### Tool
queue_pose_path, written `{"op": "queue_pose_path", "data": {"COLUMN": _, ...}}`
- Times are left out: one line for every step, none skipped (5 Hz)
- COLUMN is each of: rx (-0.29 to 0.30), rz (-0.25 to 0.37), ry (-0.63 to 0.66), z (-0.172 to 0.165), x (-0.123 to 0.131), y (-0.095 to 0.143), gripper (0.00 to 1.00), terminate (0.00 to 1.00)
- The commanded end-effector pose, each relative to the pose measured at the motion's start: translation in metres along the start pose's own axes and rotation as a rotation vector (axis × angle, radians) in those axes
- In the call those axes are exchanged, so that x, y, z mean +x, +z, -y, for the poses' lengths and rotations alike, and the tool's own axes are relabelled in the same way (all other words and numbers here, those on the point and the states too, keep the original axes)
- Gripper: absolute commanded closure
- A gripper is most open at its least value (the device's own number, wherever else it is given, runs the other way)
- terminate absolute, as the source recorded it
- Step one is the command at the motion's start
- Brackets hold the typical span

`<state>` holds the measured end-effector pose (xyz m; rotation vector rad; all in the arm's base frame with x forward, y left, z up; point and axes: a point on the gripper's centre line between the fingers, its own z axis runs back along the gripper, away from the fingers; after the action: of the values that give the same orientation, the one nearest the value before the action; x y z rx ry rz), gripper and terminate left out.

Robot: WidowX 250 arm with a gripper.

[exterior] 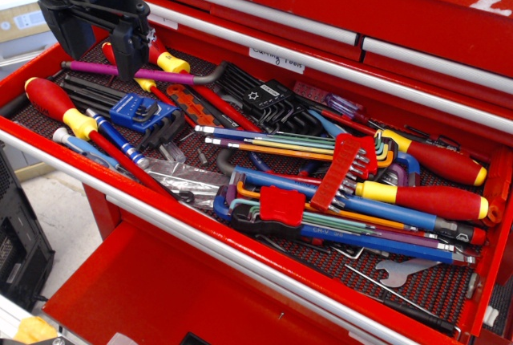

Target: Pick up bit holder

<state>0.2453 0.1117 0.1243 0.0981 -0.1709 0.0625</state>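
The bit holder (341,170) is a narrow red plastic strip with a row of short silver bits. It lies tilted on top of the coloured hex keys, right of centre in the open red drawer (240,253). My gripper (104,46) hangs over the drawer's far left corner, well away from the bit holder. Its two dark fingers (128,40) stand apart with nothing between them. A squarish red clip (282,204) holding long multicoloured hex keys lies in front of and to the left of the bit holder.
Red-handled screwdrivers with yellow collars lie at the left (56,104) and right (433,199). A blue hex key set (136,111), black key sets (268,100), a purple-handled tool (136,72) and a flat wrench (401,271) fill the drawer. Closed drawers (361,8) rise behind.
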Motion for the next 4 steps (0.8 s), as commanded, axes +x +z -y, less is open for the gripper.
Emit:
{"op": "queue_pose_path", "data": {"rx": 0.0, "rz": 0.0, "ry": 0.0, "z": 0.0, "x": 0.0, "y": 0.0, "gripper": 0.0, "terminate": 0.0}}
{"op": "queue_pose_path", "data": {"rx": 0.023, "rz": 0.014, "ry": -0.011, "z": 0.046, "x": 0.023, "y": 0.01, "gripper": 0.0, "terminate": 0.0}}
{"op": "queue_pose_path", "data": {"rx": -0.006, "rz": 0.021, "ry": -0.015, "z": 0.082, "x": 0.038, "y": 0.007, "gripper": 0.0, "terminate": 0.0}}
{"op": "queue_pose_path", "data": {"rx": 0.007, "rz": 0.057, "ry": 0.006, "z": 0.131, "x": 0.049, "y": -0.002, "gripper": 0.0, "terminate": 0.0}}
